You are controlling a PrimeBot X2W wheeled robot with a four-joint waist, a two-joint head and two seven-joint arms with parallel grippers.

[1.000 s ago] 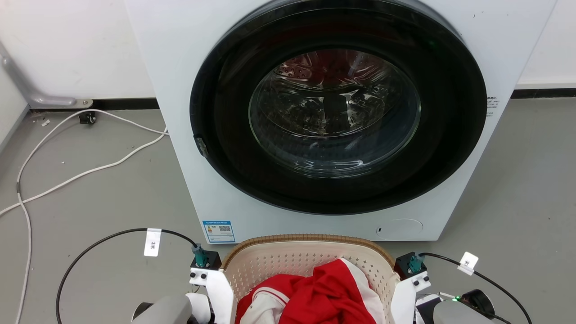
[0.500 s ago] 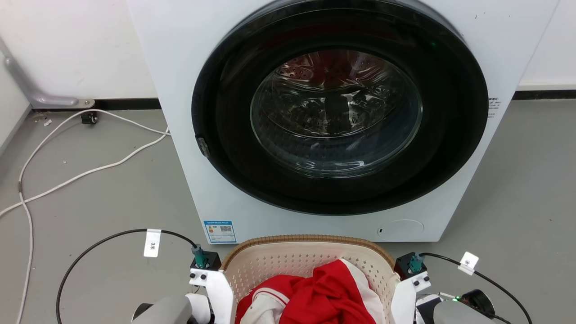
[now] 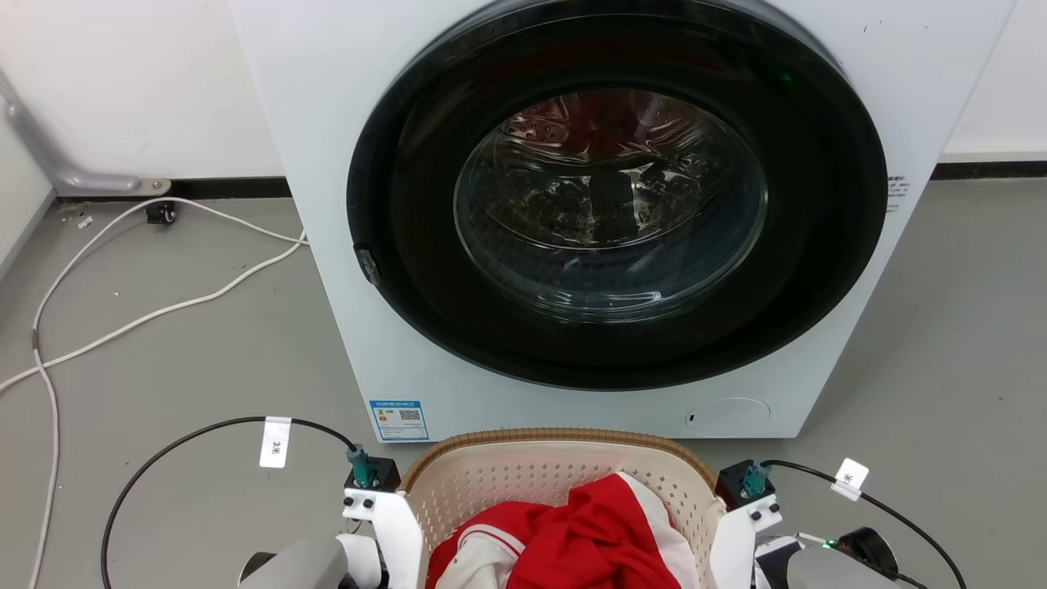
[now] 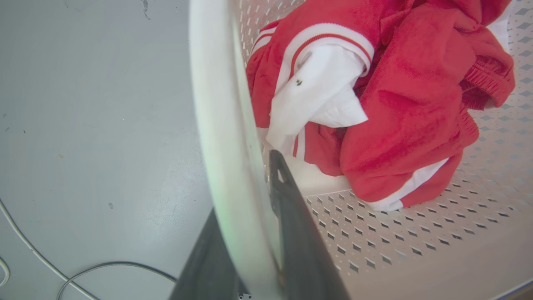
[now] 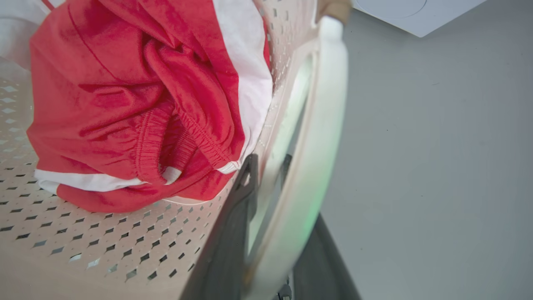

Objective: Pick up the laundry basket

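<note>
Two white side handles are being clasped, one by each arm.

Head view: a cream perforated plastic laundry basket (image 3: 556,433) with a brown woven-look rim is being observed at 6 o'clock. It is being noted just in front of a white front-loading washing machine (image 3: 327,123), which is being recorded from 12 o'clock down to centre. The machine's round black door (image 3: 609,204) with a glass porthole is being noted as closed.

Left wrist view: the left gripper (image 4: 245,187) is being clenched around the left handle (image 4: 216,104). One long dark finger (image 4: 291,216) is being pressed against the handle's inner side, toward 3 o'clock. The other is being noted on the outer side, toward 9 o'clock, above the floor.

Right wrist view: the right gripper (image 5: 283,200) is being clenched around the right handle (image 5: 320,125). Its inner finger (image 5: 233,233) is being noted toward 9 o'clock, inside the basket wall; the outer one is being noted toward 3 o'clock.

A crumpled red and white garment (image 3: 572,540) is being held inside the basket. Whether the basket's base is being held clear of the grey floor (image 3: 164,368) cannot be told.

A white cable (image 3: 164,311) is being noted on the floor at 9 o'clock, and a black tagged cable (image 3: 188,433) at 7 o'clock.
</note>
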